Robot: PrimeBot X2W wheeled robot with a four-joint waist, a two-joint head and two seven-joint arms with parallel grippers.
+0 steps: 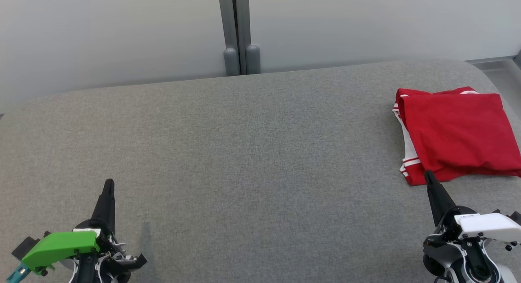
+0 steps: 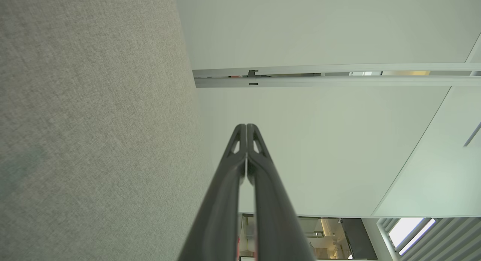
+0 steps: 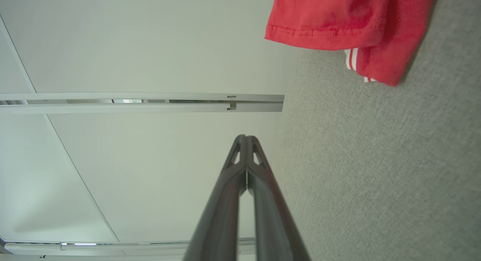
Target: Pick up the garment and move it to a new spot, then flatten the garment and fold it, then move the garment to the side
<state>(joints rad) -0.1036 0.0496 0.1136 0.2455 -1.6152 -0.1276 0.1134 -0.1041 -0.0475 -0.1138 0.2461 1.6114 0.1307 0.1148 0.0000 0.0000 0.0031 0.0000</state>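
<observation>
While I watch through the head view, the folded red garment (image 1: 460, 132) with white stripes at its hem lies flat on the far right part of the grey cloth-covered table (image 1: 244, 152), close to the table's right edge. My right pincer (image 1: 428, 175) sits at the lower right, clenched with its two dark fingers pressed together and nothing between them. Its tip points at the garment's near left corner. In the right wrist view the pincer (image 3: 245, 139) is clear of the garment (image 3: 338, 17), which lies up and to the right of the tip. My left pincer (image 1: 108, 182) rests at the lower left over bare table, well apart from the garment. The left wrist view shows it (image 2: 246, 127) clenched and empty as well. A pale wall (image 1: 122, 30) rises behind the table
</observation>
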